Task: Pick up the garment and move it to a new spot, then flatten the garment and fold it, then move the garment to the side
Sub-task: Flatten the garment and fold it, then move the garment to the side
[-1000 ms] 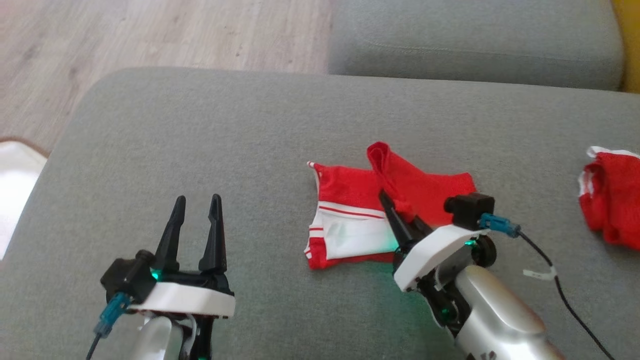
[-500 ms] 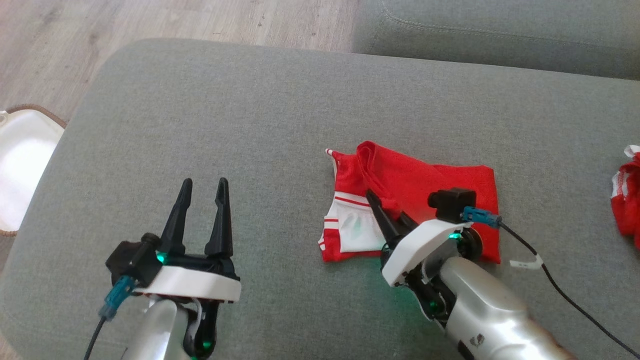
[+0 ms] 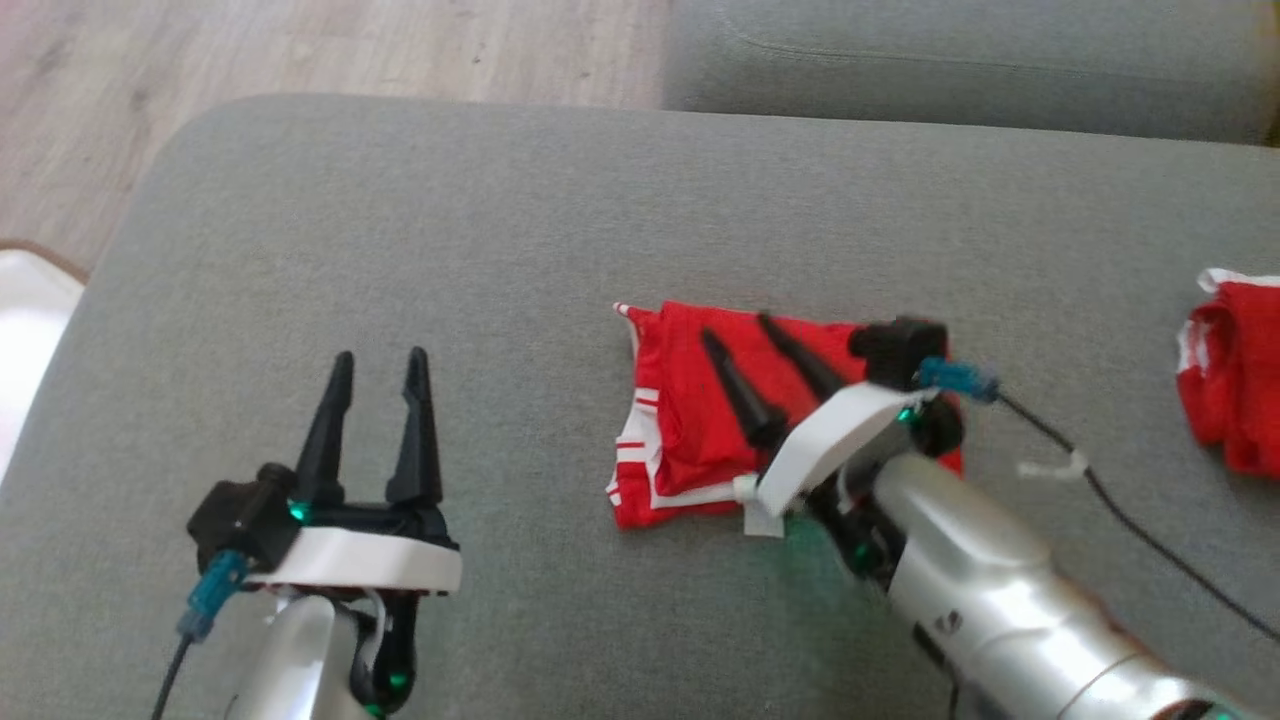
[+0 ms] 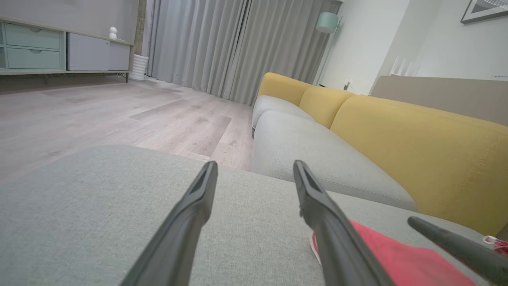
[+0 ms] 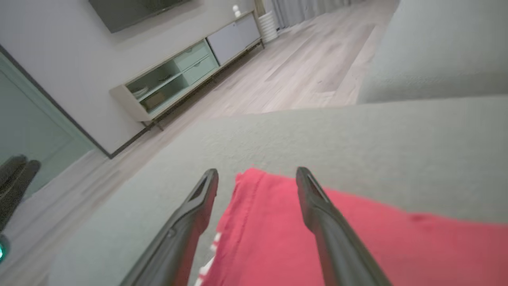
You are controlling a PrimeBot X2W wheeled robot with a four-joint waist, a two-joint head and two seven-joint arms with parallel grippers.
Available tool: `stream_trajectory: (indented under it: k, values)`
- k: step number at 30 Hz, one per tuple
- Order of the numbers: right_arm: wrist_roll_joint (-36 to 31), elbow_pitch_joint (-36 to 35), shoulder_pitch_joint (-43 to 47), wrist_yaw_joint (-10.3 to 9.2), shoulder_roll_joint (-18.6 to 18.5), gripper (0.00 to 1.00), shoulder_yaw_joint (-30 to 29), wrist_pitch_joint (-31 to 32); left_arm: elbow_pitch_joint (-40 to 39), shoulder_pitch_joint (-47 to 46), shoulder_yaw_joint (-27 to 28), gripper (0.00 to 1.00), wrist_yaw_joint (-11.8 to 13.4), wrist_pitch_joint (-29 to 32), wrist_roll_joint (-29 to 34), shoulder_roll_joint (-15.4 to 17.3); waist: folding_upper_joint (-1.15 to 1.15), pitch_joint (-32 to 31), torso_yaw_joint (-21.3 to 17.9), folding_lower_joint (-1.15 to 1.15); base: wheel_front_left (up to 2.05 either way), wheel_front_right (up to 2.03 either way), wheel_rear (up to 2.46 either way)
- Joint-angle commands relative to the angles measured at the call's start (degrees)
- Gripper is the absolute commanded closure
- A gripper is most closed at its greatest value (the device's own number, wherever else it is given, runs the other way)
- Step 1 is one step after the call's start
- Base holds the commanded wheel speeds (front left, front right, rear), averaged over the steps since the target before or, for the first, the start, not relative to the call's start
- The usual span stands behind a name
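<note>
The garment (image 3: pixel 680 430), red with white stripes, lies folded on the grey ottoman (image 3: pixel 500 250). My right gripper (image 3: pixel 738 328) stands open just above it, both fingers spread over the red cloth and gripping nothing. The right wrist view shows those open fingers (image 5: pixel 257 171) over the garment's red edge (image 5: pixel 270 238). My left gripper (image 3: pixel 380 356) is open and empty, well to the left of the garment. In the left wrist view its gripper (image 4: pixel 254 165) points across the cushion, with a corner of the garment (image 4: pixel 389 258) at lower right.
A second red and white cloth (image 3: pixel 1230 400) lies at the right edge of the ottoman. A black cable (image 3: pixel 1100 490) trails from the right wrist. A grey sofa seat (image 3: pixel 950 60) with a yellow backrest (image 4: pixel 416 135) lies beyond, and wooden floor (image 3: pixel 300 50) to the left.
My right gripper has opened and let go of the raised red fold. That fold now lies flat over most of the white part. The head camera shifted; the left arm stayed put.
</note>
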Motion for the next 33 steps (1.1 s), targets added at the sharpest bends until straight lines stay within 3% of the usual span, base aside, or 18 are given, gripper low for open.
stream_trajectory:
  k: [1, 3, 9, 18, 22, 33]
  values:
    - [-2.14, -1.04, -1.92, -0.04, 0.71, 0.00, -1.18, -0.79, -2.13, -2.18, 2.38, 0.00, 0.35, -0.54, 0.48, 0.49, 0.00, -0.21, -0.88, 0.00, 0.00, 0.00, 0.00]
    - [-11.08, -0.91, -2.00, -0.04, 0.45, 0.00, -8.63, -0.82, -2.73, -1.75, 3.52, 0.00, 0.45, -0.54, 0.87, 0.30, 0.00, -0.45, -2.28, 0.00, 0.00, 0.00, 0.00]
    - [-27.95, -7.66, 4.56, -0.04, -2.55, 0.00, -24.28, -0.83, -3.42, -0.61, 4.77, 0.00, 0.22, -0.54, 1.34, -0.14, 0.00, -1.39, -4.49, 0.00, 0.00, 0.00, 0.00]
    - [-42.47, -22.30, 18.16, -0.04, -0.53, 0.00, -41.16, -0.84, -4.71, 1.66, 5.59, 0.00, -0.20, -0.54, 1.58, -0.56, 0.00, -2.27, -6.08, 0.00, 0.00, 0.00, 0.00]
    - [-43.77, -26.71, 23.70, -0.04, 0.52, 0.00, -44.27, -0.84, -4.88, 3.23, 5.58, 0.00, -0.29, -0.54, 1.04, -0.61, 0.00, -2.70, -6.47, 0.00, 0.00, 0.00, 0.00]
    - [-41.81, -29.97, 27.12, -0.04, 0.70, 0.00, -43.17, -0.84, -4.98, 4.50, 5.46, 0.00, 0.20, -0.54, 0.39, -0.62, 0.00, -2.49, -6.77, 0.00, 0.00, 0.00, 0.00]
